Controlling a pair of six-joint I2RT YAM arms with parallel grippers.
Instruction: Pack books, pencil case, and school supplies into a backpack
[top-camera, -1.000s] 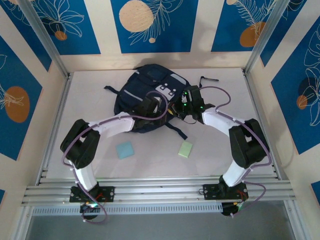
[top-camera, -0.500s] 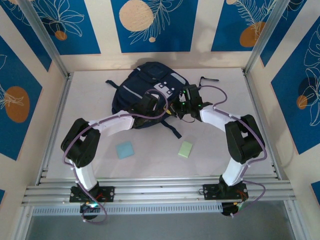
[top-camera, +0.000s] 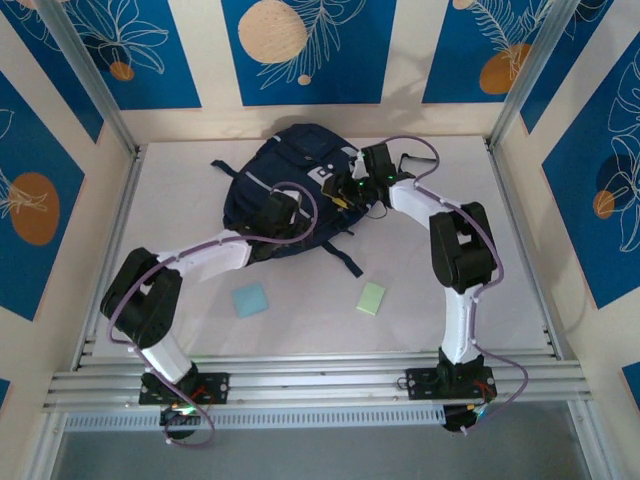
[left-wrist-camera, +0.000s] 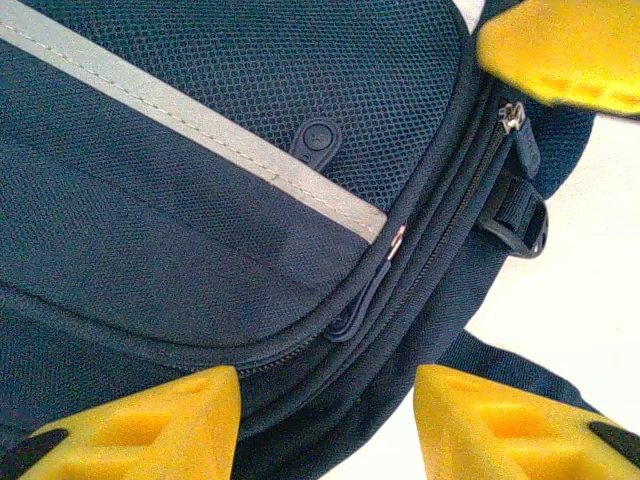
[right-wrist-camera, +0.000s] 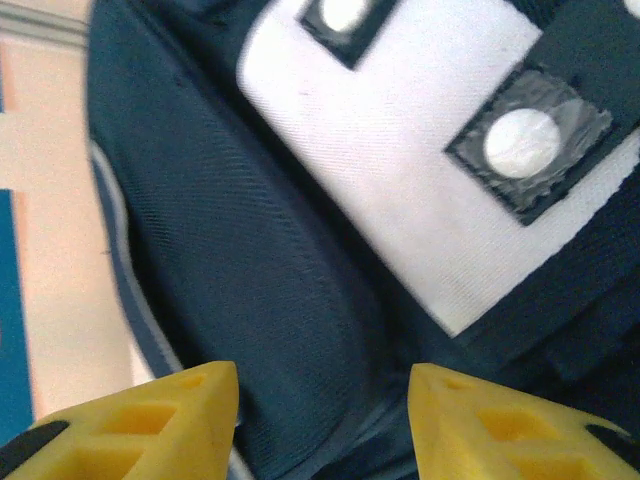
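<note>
Since a second ago: right arm reaches farther in over the backpack (top-camera: 290, 160), and the right gripper (top-camera: 362, 180) now sits up by the pack's white-grey patches instead of at its near right edge; its fingers (right-wrist-camera: 150, 420) have parted. Left arm has drawn back slightly to the left, left gripper (top-camera: 272, 212) on the pack's near left face. Pack itself lies flat at the back centre of the tabletop (top-camera: 430, 300), nudged a little toward the rear, straps trailing off both sides. Right wrist view: both yellow fingers stand apart over a white patch (right-wrist-camera: 430, 180) and dark fabric, nothing between them, no grip. Left wrist view: fingers (left-wrist-camera: 150, 420) are about half spread and empty, poised above the curved zip seams just below the pale stripe (left-wrist-camera: 200, 120); a thin zip pull (left-wrist-camera: 360, 300) lies on the seam between them, not pinched. Zip lines look closed along the stretch seen. Light blue pad (top-camera: 250, 299) and pale green pad (top-camera: 371, 298) lie loose on the tabletop near the arms, well apart from the pack and from each other. Judgement: with these pads as the loose items left, the books and pencil case are probably already inside, though the pack's interior is hidden. Remaining: open a compartment, load both pads, close up. Past halfway, not finished.
</note>
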